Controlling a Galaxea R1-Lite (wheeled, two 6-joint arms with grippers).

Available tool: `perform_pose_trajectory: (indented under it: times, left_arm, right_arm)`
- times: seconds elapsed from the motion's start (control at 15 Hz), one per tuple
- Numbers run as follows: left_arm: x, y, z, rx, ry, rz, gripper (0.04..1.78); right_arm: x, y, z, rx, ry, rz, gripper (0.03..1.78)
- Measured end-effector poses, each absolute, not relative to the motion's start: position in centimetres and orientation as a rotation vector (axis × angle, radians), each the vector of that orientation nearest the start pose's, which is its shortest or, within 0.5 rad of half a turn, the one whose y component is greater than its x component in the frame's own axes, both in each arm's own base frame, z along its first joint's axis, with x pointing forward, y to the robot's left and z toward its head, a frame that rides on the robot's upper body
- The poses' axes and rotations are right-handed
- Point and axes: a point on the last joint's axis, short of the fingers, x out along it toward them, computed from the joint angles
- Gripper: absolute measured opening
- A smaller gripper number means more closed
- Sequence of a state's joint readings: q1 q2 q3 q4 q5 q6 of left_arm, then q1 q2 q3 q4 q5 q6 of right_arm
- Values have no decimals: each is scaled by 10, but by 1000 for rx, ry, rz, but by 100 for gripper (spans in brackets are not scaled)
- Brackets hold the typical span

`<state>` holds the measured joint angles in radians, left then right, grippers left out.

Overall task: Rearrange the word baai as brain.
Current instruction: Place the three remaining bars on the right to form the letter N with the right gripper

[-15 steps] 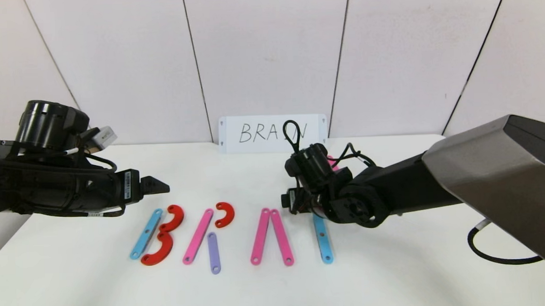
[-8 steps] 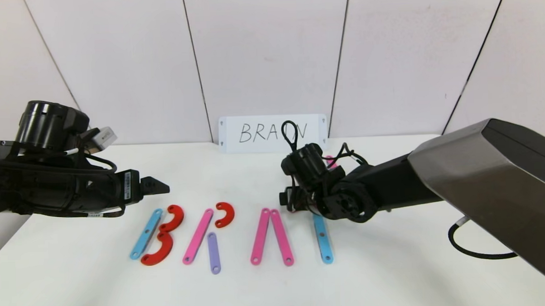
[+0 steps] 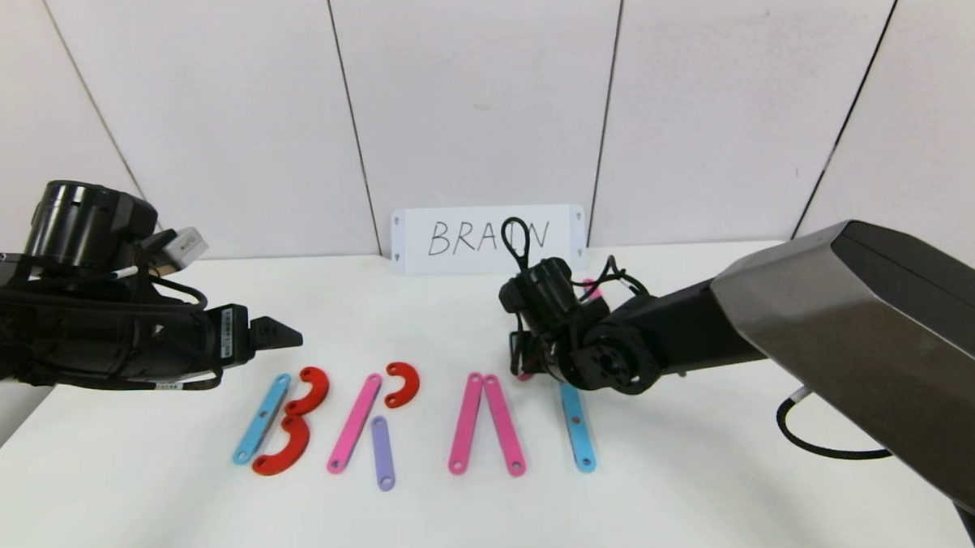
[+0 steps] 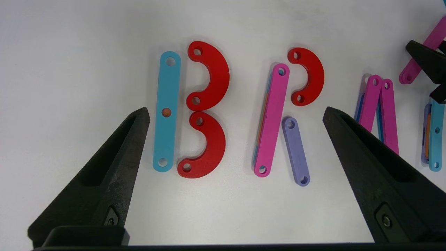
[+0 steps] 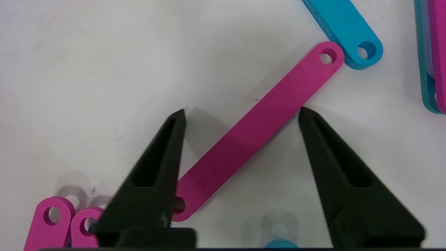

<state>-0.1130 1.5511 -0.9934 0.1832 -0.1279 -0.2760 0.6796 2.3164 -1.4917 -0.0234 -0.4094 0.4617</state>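
The right gripper (image 5: 240,111) points down at the white counter (image 3: 705,477), its two black fingers (image 5: 153,174) spread apart on either side of a loose pink strip (image 5: 258,129). The strip lies flat and slanted between them; one fingertip is at its edge, the other just beside it, and the strip is not yet clamped. In the head view the right gripper (image 3: 523,366) sits right of centre, just behind the row of letters, with its dark arm reaching in from the right.

One end of the pink strip nearly meets a blue strip lying behind another light-blue strip (image 3: 577,426) — the upright "I" of the row. Left of that, two pink strips (image 3: 484,422) lean together at their far ends like an "A" without a crossbar. Further left stands the "R" (image 3: 375,420): a pink strip, a red arc at its far end and a short purple strip (image 3: 383,452) as the leg. At the left end is the "B" (image 3: 278,423): a light-blue strip with two red arcs stacked beside it.

The left gripper (image 4: 237,111) hovers above the "B" and "R", fingers wide apart, holding nothing; in the head view the left gripper (image 3: 283,336) hangs at the left side.

A white card (image 3: 489,238) handwritten "BRAIN" stands at the far edge of the counter against the wall.
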Motion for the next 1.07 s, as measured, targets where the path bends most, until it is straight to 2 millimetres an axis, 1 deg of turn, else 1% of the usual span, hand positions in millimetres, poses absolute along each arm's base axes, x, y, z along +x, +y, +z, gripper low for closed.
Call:
perform_pose_trajectory:
  times: [0.13, 0.27, 0.33, 0.6, 0.8, 0.87, 1.07]
  left_arm:
    - [255, -32, 202, -267, 770, -126, 174]
    - [255, -32, 202, -267, 771, -127, 174]
    - [255, -32, 202, -267, 771, -127, 174]
    - [255, -32, 202, -267, 770, -126, 174]
    - [255, -32, 202, -267, 771, -126, 174]
    - [255, -32, 202, -267, 771, -125, 174]
    - [256, -32, 201, -267, 775, -125, 174]
  right_arm:
    - [355, 276, 71, 27, 720, 94, 60]
    - [358, 277, 70, 31, 717, 95, 36]
    - [359, 278, 70, 32, 717, 96, 29]
    - [360, 279, 70, 36, 709, 96, 28]
    - [358, 279, 75, 38, 699, 103, 28]
    - [356, 278, 79, 40, 696, 109, 28]
    - [349, 271, 106, 61, 658, 127, 28]
